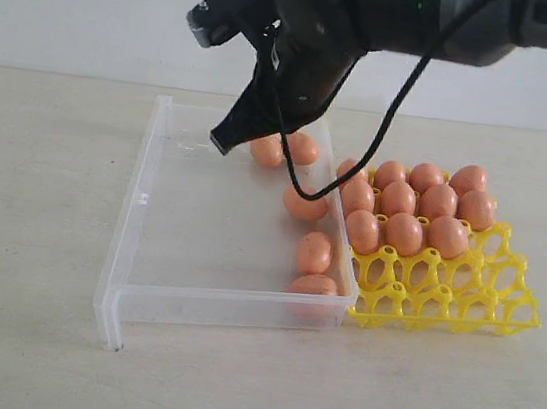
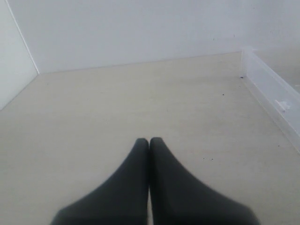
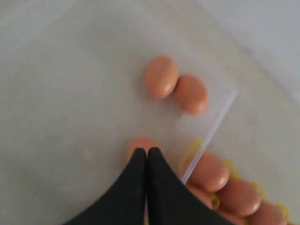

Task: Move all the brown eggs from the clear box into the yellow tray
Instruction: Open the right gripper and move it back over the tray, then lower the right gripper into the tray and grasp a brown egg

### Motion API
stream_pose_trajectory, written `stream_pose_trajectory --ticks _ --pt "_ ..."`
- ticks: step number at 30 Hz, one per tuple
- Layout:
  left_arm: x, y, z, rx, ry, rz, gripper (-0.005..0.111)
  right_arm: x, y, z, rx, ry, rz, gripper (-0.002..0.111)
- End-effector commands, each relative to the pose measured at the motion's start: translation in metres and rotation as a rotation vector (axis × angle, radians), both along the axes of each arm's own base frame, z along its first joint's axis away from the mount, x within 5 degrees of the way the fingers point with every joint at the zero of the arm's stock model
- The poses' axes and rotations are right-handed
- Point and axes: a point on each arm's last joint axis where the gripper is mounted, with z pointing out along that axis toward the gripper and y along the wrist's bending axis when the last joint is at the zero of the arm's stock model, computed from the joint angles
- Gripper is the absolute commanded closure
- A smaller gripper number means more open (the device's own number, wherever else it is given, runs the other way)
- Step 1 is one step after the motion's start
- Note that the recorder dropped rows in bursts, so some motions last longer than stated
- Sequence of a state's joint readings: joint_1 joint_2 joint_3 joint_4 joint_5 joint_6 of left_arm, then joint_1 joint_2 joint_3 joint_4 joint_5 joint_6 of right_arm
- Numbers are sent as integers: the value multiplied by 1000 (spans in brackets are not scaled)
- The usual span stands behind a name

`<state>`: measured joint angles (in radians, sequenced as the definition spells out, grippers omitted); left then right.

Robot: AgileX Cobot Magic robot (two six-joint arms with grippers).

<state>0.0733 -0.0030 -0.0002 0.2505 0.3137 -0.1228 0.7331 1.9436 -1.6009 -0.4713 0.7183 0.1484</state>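
Several brown eggs lie along the right side of the clear box, two of them side by side at the far end. The yellow tray sits against the box's right wall, and its back rows hold several eggs. My right gripper hangs over the far part of the box, shut with nothing in it. In the right wrist view its tips partly cover one egg lying below. My left gripper is shut and empty over bare table, left of the box wall.
The front rows of the yellow tray have bare cups. The left half of the clear box floor is bare. A white wall stands behind the pale table.
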Motion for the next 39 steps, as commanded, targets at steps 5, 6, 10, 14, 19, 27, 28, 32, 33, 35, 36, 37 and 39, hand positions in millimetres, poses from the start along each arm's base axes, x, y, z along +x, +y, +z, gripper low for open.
stream_pose_trajectory --ticks 5,6,10,14,19,27,28,32,33,35,36,37,39 --pt "0 0 0 -2 0 -4 111 28 -7 -15 -216 333 189 106" --pt "0 0 0 -2 0 -4 111 30 -6 -19 -240 322 238 102" --pt "0 0 0 -2 0 -4 111 35 0 -39 -289 327 333 63" --pt "0 0 0 -2 0 -4 111 44 4 -64 -250 328 204 31" --pt "0 0 0 -2 0 -4 111 56 9 -80 -135 275 48 33" --pt "0 0 0 -2 0 -4 111 63 6 -90 -27 263 -220 33" --pt "0 0 0 -2 0 -4 111 63 6 -91 -15 263 -246 33" --pt "0 0 0 -2 0 -4 111 63 5 -94 -10 276 -278 33" --pt "0 0 0 -2 0 -4 111 65 2 -98 -5 284 -304 33" --pt "0 0 0 -2 0 -4 111 68 -3 -106 -1 301 -347 33" --pt "0 0 0 -2 0 -4 111 70 -5 -107 -2 303 -352 33" --pt "0 0 0 -2 0 -4 111 72 -9 -111 -8 313 -365 33" --pt "0 0 0 -2 0 -4 111 72 -13 -118 -35 341 -385 33"
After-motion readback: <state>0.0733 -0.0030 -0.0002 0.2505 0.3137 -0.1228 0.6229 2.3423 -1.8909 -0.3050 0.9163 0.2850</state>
